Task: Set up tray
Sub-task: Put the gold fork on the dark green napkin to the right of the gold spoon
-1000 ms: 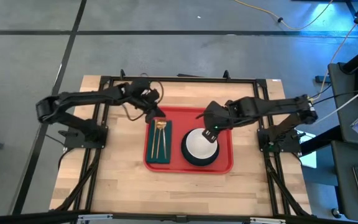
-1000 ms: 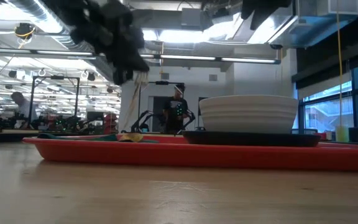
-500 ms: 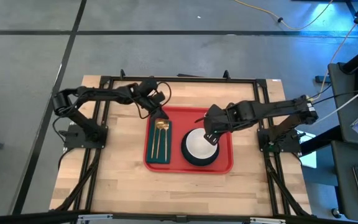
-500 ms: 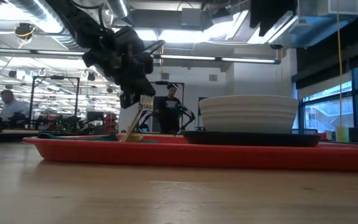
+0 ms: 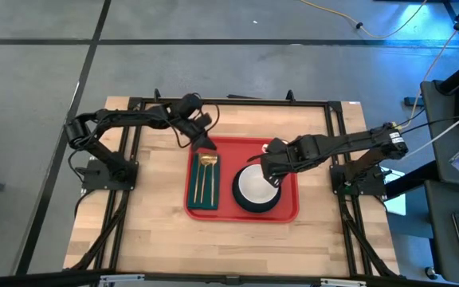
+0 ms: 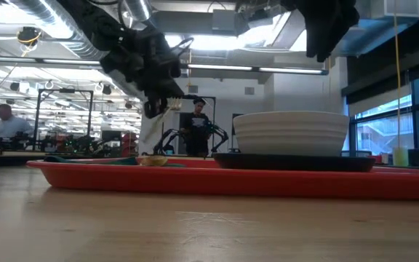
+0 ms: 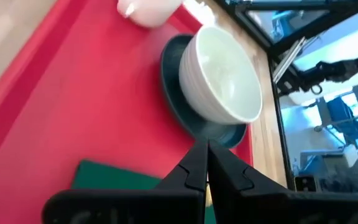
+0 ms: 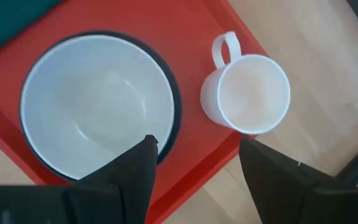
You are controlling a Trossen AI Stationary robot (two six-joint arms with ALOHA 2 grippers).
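The red tray (image 5: pixel 287 209) lies mid-table. On its left part a dark green cloth (image 5: pixel 193 196) carries gold cutlery (image 5: pixel 206 177). A white bowl (image 5: pixel 255 188) stands on a dark plate on the right part. A white mug (image 8: pixel 253 93) stands upright on the tray beside the bowl. My left gripper (image 5: pixel 205 143) hangs shut on a gold fork above the tray's far left corner. My right gripper (image 8: pixel 194 163) is open above the bowl and mug, touching neither. In the high view the right arm hides the mug.
A black frame rail (image 5: pixel 229 102) runs along the table's far side, and both arm bases stand at the left and right edges. Bare wood (image 5: pixel 213 243) stretches from the tray to the table's near edge. A person (image 6: pixel 198 127) stands far off in the room behind the table.
A gold utensil that leaned slanting below my left gripper half a second ago is still held slanting there. The left gripper has come down a little. My right gripper has come down a little toward the bowl.
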